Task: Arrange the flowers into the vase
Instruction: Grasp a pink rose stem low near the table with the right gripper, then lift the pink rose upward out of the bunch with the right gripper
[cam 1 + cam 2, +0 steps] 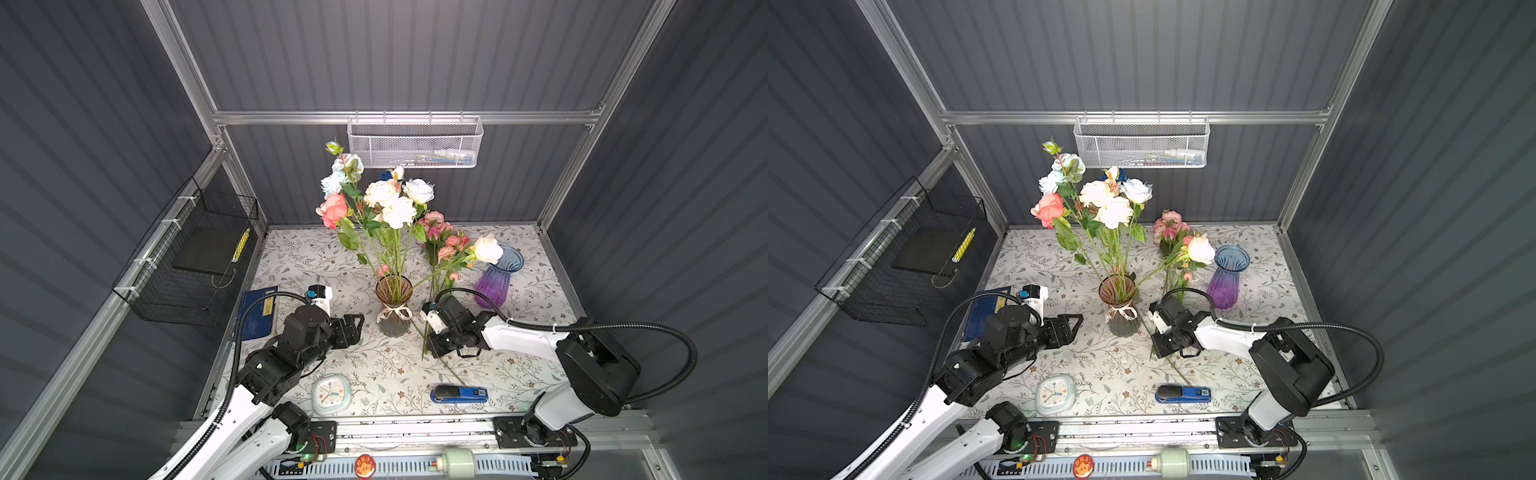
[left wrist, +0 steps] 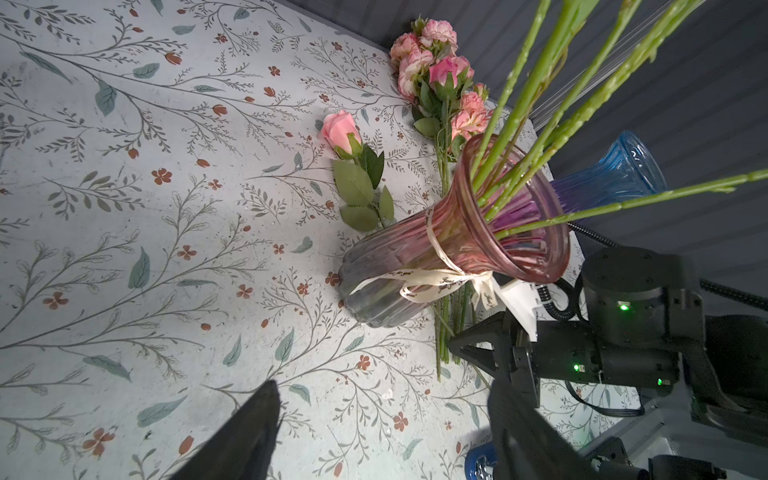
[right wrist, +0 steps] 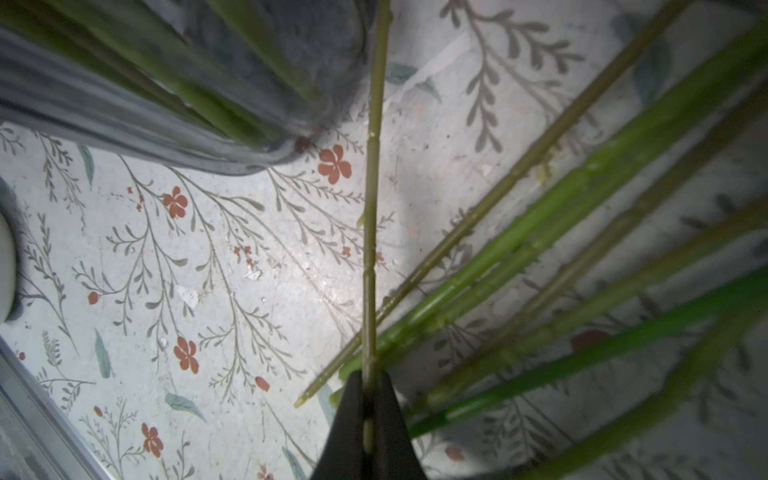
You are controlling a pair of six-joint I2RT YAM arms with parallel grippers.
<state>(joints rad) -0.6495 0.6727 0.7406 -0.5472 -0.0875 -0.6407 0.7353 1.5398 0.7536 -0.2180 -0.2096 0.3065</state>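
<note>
1. Pinching a thin green stem (image 3: pixel 369 249), the right gripper (image 3: pixel 369 378) is clenched on it. The right wrist view shows this grip.
2. Left gripper (image 2: pixel 382 388) is spread and empty, at 9 o'clock of the ribbon-tied vase (image 1: pixel 394 309).
3. Most flowers (image 1: pixel 390 203) stand in that vase. A pink bunch (image 1: pixel 442 241) lies at its 2 o'clock. The left wrist view shows a pink rose (image 2: pixel 343 131) lying behind it.
4. Floral-print tabletop (image 1: pixel 374 374), grey ribbed walls (image 1: pixel 415 54), blue-purple vase (image 1: pixel 494 278) at 3 o'clock.

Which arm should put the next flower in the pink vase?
Right. The right gripper is shut on a green stem beside the pink vase; the left gripper is open and empty.
</note>
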